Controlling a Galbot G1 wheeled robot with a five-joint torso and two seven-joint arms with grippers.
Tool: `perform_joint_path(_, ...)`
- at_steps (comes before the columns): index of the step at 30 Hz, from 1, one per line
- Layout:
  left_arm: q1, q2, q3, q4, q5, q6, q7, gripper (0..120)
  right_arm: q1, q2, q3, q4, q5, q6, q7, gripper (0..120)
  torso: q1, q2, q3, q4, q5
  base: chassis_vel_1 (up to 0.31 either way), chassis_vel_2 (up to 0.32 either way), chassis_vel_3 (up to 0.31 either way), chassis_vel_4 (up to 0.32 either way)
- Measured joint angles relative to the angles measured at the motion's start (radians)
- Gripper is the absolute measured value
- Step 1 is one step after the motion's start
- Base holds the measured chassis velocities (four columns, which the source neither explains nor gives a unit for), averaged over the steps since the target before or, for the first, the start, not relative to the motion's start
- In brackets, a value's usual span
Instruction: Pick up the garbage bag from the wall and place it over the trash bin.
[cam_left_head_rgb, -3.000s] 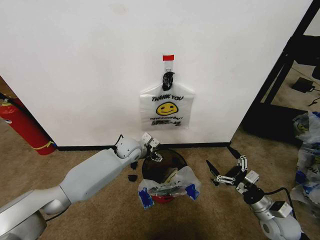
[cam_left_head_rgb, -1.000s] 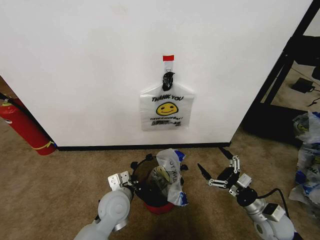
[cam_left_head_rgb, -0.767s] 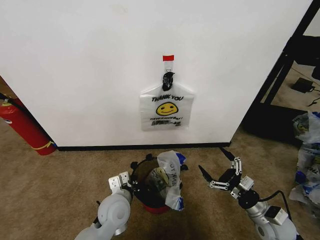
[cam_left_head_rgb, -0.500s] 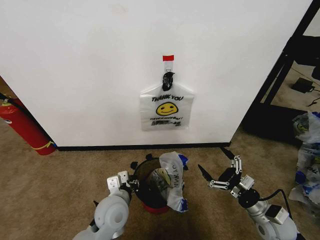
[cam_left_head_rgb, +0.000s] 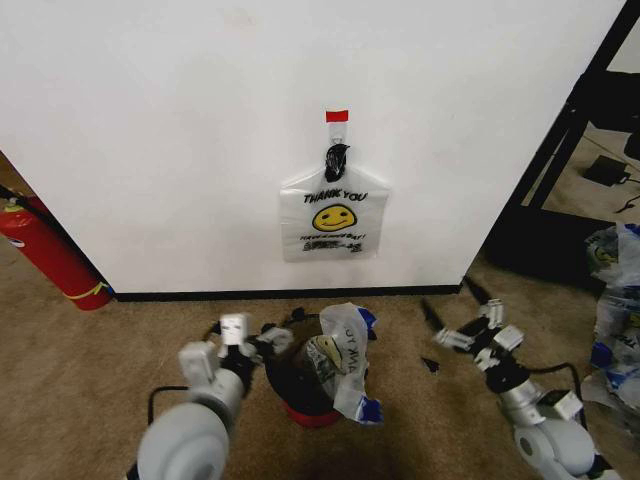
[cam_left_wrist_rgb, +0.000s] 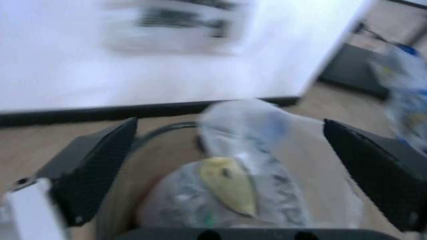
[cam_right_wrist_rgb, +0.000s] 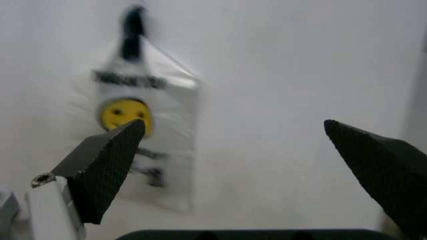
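Left gripper (cam_left_head_rgb: 262, 341), fingers spread and empty, sits just beside the trash bin (cam_left_head_rgb: 300, 385), where one thin crumpled garbage bag (cam_left_head_rgb: 345, 362) droops half over the rim, bunched on the right side. Right gripper (cam_left_head_rgb: 462, 316) is wide open too, pointed at the wall (cam_left_head_rgb: 150, 130), where a second smiley bag (cam_left_head_rgb: 334, 215) hangs flat from the hook (cam_left_head_rgb: 337, 152). That film is slippery: I'd say pinch the knotted black handle loop, not the face, and lift up off the hook.
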Motion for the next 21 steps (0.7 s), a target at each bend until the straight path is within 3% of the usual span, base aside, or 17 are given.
perform_joint_path(3, -0.034, 0.007, 0.078, 0.057, 0.098, -0.048, 0.123, 112, 0.000, -0.001, 0.002, -0.015, -0.050, -0.015, 0.066, 100, 0.000, 0.000, 0.000, -0.0002, 0.0001, 0.000, 0.000, 0.000, 0.000)
perform_joint_path(6, -0.076, 0.004, 0.139, 0.089, 0.109, -0.047, 0.142, 114, -0.004, 0.007, 0.001, -0.018, -0.072, -0.016, 0.079, 100, 0.000, 0.000, 0.000, -0.0001, -0.0001, 0.000, 0.000, 0.000, 0.000)
perform_joint_path(14, -0.185, -0.021, 0.234, 0.171, 0.022, 0.005, 0.069, 113, -0.014, 0.025, -0.007, -0.027, -0.089, -0.009, 0.072, 100, 0.000, 0.000, 0.000, -0.0001, 0.0000, 0.000, 0.000, 0.000, 0.000)
perform_joint_path(21, -0.243, -0.056, 0.275, 0.229, -0.046, 0.032, 0.020, 102, -0.015, 0.036, -0.012, -0.037, -0.096, -0.005, 0.063, 100, 0.000, 0.000, 0.000, 0.0000, 0.0000, 0.000, 0.000, 0.000, 0.000)
